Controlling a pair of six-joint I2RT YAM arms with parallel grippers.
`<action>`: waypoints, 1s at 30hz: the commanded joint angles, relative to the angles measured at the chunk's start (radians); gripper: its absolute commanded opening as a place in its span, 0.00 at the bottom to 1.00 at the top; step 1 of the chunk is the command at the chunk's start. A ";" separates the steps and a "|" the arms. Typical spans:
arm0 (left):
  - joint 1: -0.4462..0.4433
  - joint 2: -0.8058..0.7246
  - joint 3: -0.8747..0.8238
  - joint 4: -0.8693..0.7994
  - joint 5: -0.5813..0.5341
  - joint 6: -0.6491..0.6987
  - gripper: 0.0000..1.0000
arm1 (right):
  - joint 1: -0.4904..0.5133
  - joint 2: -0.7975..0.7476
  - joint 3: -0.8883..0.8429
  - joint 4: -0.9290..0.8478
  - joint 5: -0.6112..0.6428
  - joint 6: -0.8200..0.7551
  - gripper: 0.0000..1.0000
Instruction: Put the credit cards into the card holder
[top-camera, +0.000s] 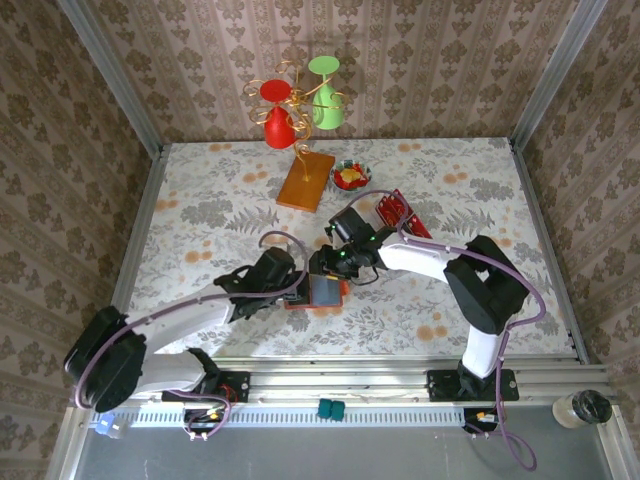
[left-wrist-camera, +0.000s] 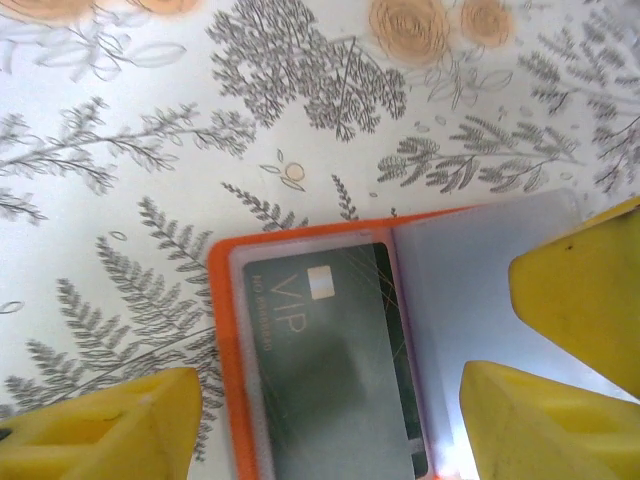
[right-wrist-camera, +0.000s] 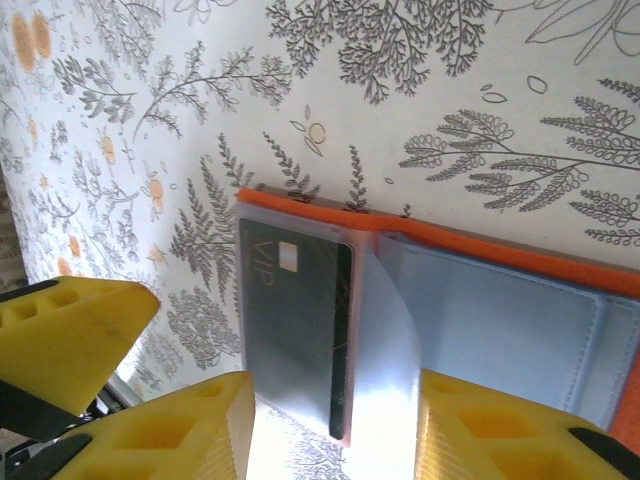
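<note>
Small orange folding card holder (top-camera: 322, 291) lies open, centre of floral table (top-camera: 450, 180); dark VIP credit card (left-wrist-camera: 320, 350) in clear pocket; left gripper (left-wrist-camera: 330, 400) wide, astride holder; right gripper (right-wrist-camera: 335, 400) narrower, grip undetermined; I'd push card fully home, left steadying.

The left claw (top-camera: 300, 292) and right claw (top-camera: 328, 267) hem the card holder (top-camera: 325, 293); open table (top-camera: 200, 210) lies far-left.

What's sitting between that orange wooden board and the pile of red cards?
A small dish of red and yellow bits sits between the board and the red cards, seen in the top view.
</note>
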 joint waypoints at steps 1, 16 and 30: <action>0.040 -0.073 -0.027 -0.053 -0.008 0.014 0.71 | 0.030 -0.028 0.019 -0.005 -0.027 0.024 0.45; 0.154 -0.207 -0.062 -0.113 0.027 0.041 0.71 | 0.108 0.103 0.151 0.003 -0.023 0.068 0.49; 0.173 -0.222 -0.075 -0.125 0.035 0.040 0.71 | 0.107 0.200 0.164 0.058 -0.054 0.074 0.48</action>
